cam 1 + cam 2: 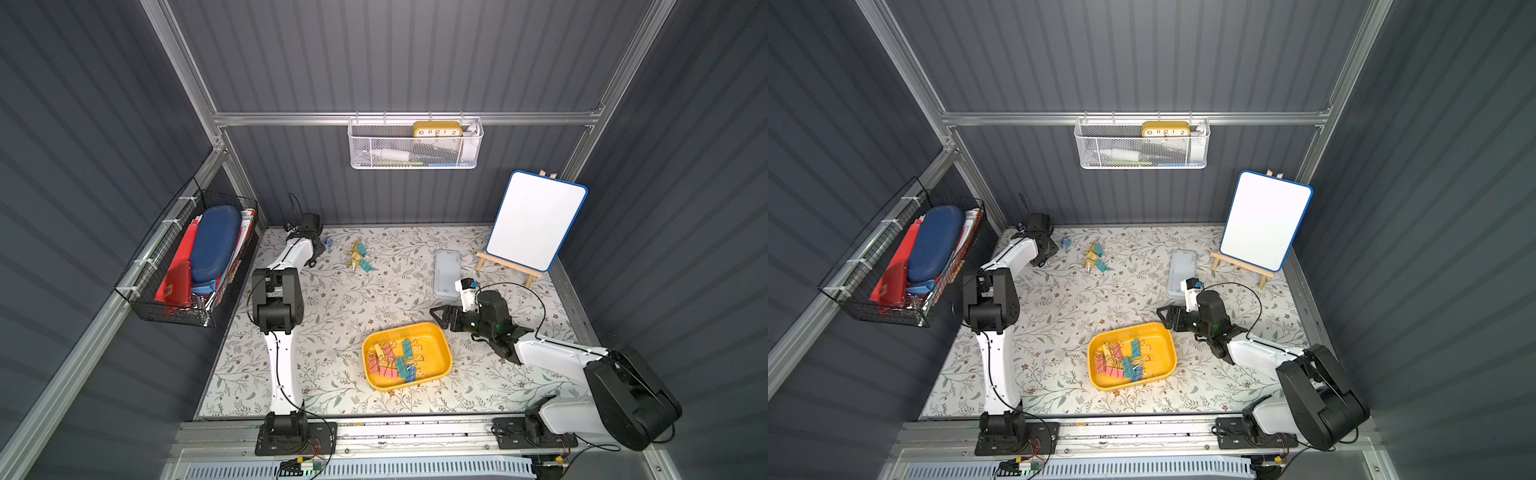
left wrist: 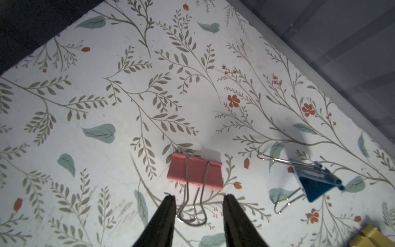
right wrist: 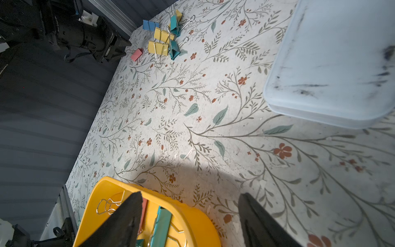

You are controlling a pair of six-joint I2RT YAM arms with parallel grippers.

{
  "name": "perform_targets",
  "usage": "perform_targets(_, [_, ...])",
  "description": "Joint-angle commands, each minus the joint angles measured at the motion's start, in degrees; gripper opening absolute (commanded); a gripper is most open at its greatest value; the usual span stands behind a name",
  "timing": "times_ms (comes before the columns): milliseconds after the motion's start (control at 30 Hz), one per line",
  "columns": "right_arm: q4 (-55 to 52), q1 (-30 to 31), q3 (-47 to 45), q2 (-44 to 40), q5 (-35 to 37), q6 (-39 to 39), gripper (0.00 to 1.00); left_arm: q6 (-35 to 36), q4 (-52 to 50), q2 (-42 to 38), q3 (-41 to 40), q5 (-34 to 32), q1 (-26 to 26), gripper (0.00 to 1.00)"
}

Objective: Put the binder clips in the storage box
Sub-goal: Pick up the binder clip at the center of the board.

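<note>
The left pincer is standing released low over the bench. Its two fingers are straddling the wire handles of a pink binder clip, which is lying flat on the floral surface. Whether either finger is touching the wire cannot be told. Just beside that clip a blue binder clip is resting on its side with its handles spread, and the corner of a yellow binder clip is showing at the frame's edge. In both top views this pincer is sitting at the far left corner of the bench, near a loose group of yellow and teal binder clips.

The right pincer is gaping wide and grasping nothing, one finger overlapping the rim of the storage box and the other lying over bare bench. The storage box is sitting near the front middle of the bench, holding a heap of pink, teal, blue and yellow binder clips. Beyond the right pincer a translucent lid is lying flat, and a whiteboard on an easel is standing at the far right corner.
</note>
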Motion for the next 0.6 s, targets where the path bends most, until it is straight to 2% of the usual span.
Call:
perform_targets(0, [0.4,-0.2,-0.5,-0.5,-0.3,-0.1,0.75,-6.4,-2.6,1.4,0.6,2.3,0.8,0.42])
perform_targets(167, [-0.6,-0.2,-0.6,-1.6,0.4,-0.6,0.75,-8.1,-2.1,1.7,0.3,3.7,1.6,0.36])
perform_targets(367, [-0.6,-0.2,-0.6,-1.6,0.2,-0.4,0.75,-9.6,-0.6,-0.1,-2.6,3.2,2.1,0.19])
perform_targets(567, [-0.5,-0.2,-0.7,-1.7,0.1,-0.4,0.75,-8.9,1.5,-1.6,-5.2,5.6,2.1,0.06])
